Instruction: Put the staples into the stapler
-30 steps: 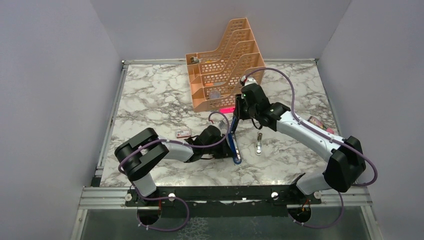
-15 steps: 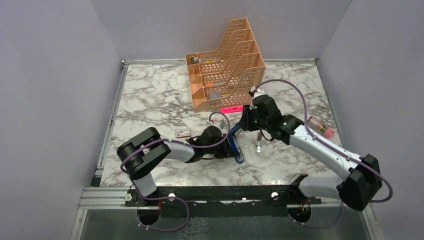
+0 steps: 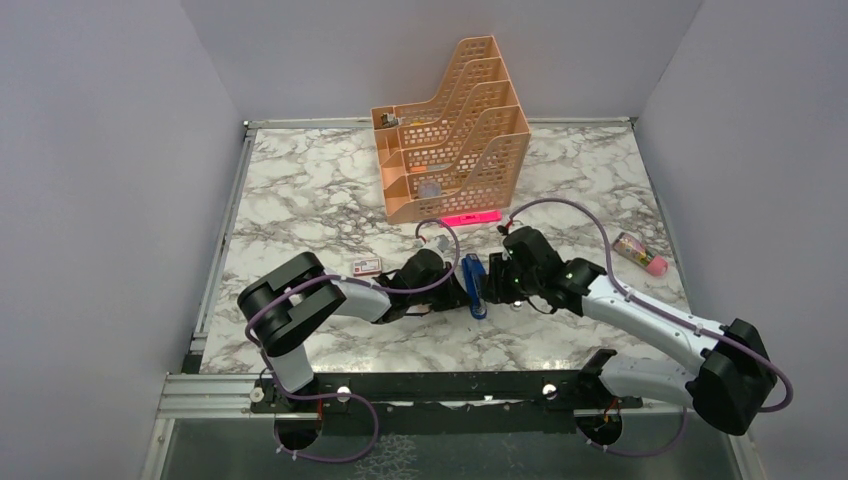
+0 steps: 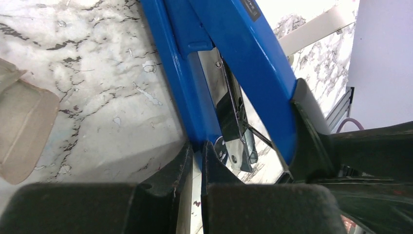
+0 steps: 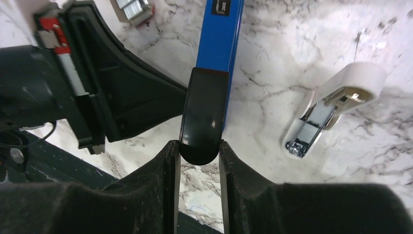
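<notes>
The blue stapler [image 3: 474, 286] lies on the marble table between my two grippers. My left gripper [image 3: 458, 291] is shut on the thin edge of its lower blue part [image 4: 194, 146]. The silvery magazine [image 4: 225, 105] shows in the gap under the blue top arm [image 4: 253, 63]. My right gripper [image 3: 494, 280] is shut on the black end [image 5: 202, 119] of the top arm, a finger [image 5: 165, 195] on each side. The white box with the red label [image 3: 367, 266] lies just beyond my left arm. A small tray of silvery staples [image 5: 132, 9] lies beyond the stapler.
An orange file rack [image 3: 450, 130] stands at the back, with a bright-pink bar [image 3: 470, 217] in front of it. A white capsule-like piece [image 5: 336, 100] lies right of the stapler. A pink-ended tube [image 3: 640, 253] lies at the right. A peach piece [image 4: 22, 131] lies left of the stapler.
My right gripper has swung the stapler's top arm from raised, near the file rack, down toward the table. The right arm came nearer and lower. The left gripper kept its hold.
</notes>
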